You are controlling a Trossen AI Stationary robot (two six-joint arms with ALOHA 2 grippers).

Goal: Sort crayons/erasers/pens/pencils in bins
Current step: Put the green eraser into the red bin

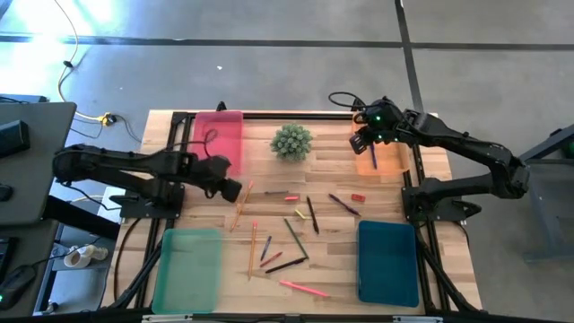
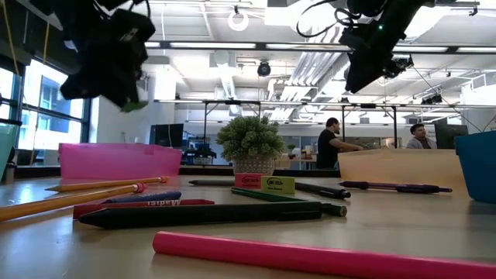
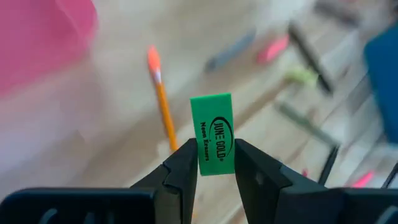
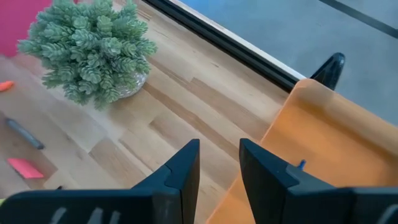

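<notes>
While raised above the table point(image 1: 448, 161) beside the pink bin point(image 1: 218, 142), left gripper point(image 3: 216, 167) pinches a green eraser point(image 3: 214, 134) upright between its two fingers point(image 3: 184, 168), printed face toward the wrist camera, jaws narrowed onto the block. Hovers over the tip of an orange pencil point(image 1: 240, 206) lying just off the pink bin's near corner. Over at the orange bin point(image 1: 386, 160), right gripper point(image 4: 219, 163) hangs above the bin's edge with fingers parted a little and nothing between them; a dark pen point(image 1: 373, 158) lies inside that bin. Between the two bins, a small potted plant point(image 1: 291, 141). Scattered across the middle of the table: pencils, pens, crayons and a red eraser point(image 1: 358, 196), none touching either gripper. Nearer the front edge, green bin point(image 1: 188, 269) on the left and teal bin point(image 1: 387, 262) on the right, both apart from the loose sticks; a pink pencil point(image 1: 303, 288) lies between them. Beyond the table in the low view, two people point(image 2: 333, 143) at desks.
</notes>
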